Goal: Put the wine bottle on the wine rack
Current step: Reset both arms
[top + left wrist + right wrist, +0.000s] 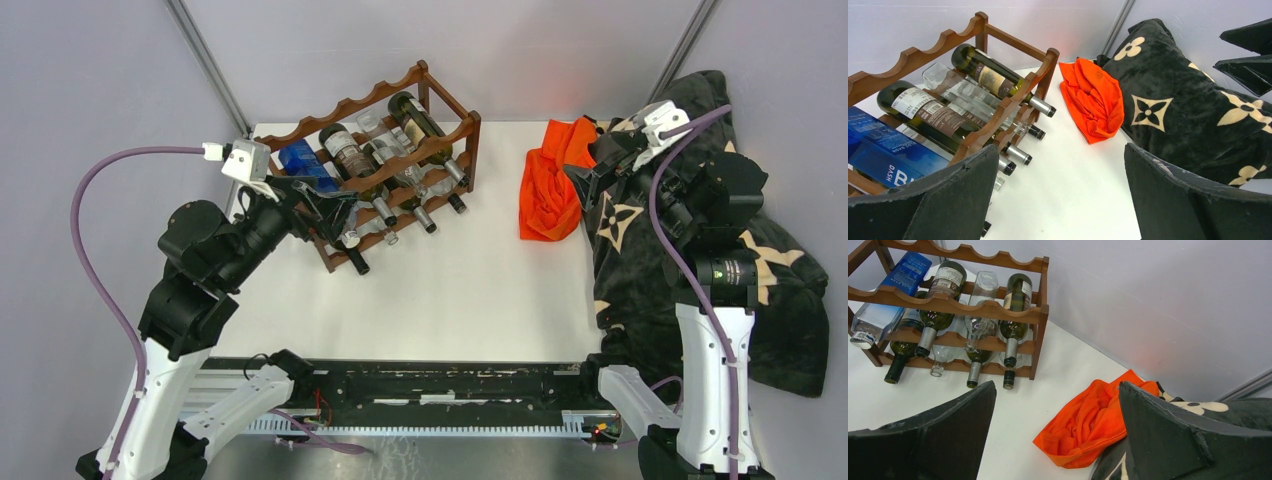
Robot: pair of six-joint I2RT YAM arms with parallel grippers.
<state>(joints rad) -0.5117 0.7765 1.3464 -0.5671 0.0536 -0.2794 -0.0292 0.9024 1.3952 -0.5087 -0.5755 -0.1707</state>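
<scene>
As seen from above, the wine rack (352, 102) is set at the far left of the worktop (470, 290) with wine bottles (345, 150) laid across its tiers, the left claw (325, 203) being held spread and empty just beside its left end. From the left wrist, an orange cloth (1093, 100) is seen between rack and black blanket (1178, 115). From the right wrist, the right claw (1057, 390) is shown spread, nothing pinched, well apart from the rack.

One wooden rack (1040, 315). It carries about eight bottles, as far as the lower tiers show: one blue bottle (908, 272), two clear bottles (982, 295), five dark bottles (945, 282). One orange cloth (1088, 425). One black blanket (1173, 100). Two claws: left claw (1060, 150), right claw (1057, 385).
</scene>
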